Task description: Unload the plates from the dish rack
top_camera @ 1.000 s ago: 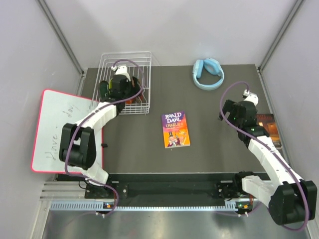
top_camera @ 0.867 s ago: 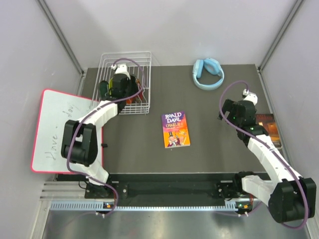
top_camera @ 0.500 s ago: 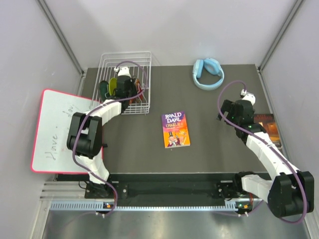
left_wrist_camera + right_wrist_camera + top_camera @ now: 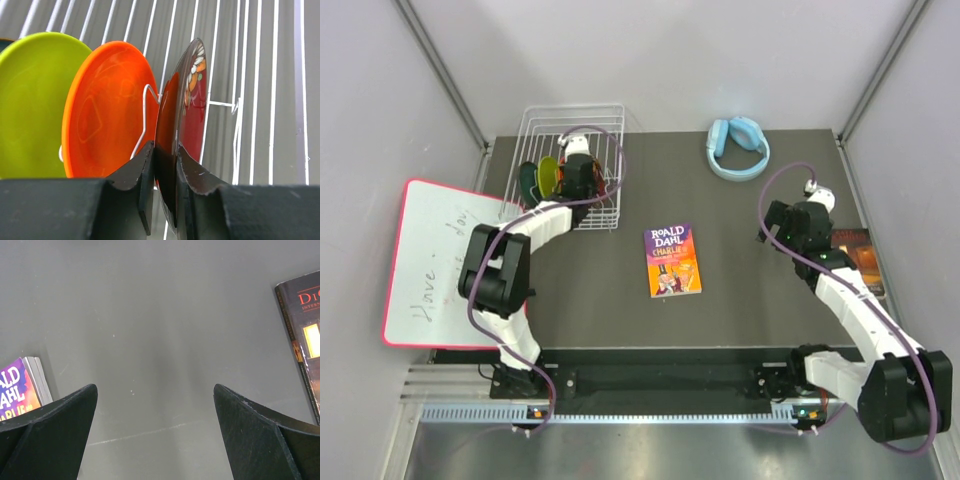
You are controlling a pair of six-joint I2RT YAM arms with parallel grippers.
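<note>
Four plates stand on edge in the rack (image 4: 605,118) at the far left, none out yet: dark green (image 4: 527,178), lime (image 4: 30,105), orange (image 4: 107,110) and the red plate (image 4: 190,115). Within the last second the left gripper (image 4: 165,155) has pinched its jaws onto the red plate's rim, seemingly firmly, so the first lift looks ready; that arm reaches far, wrist over the rack. At the right, arm bent, the right gripper (image 4: 155,405) hangs over the table (image 4: 160,315), jaws wide apart and empty.
</note>
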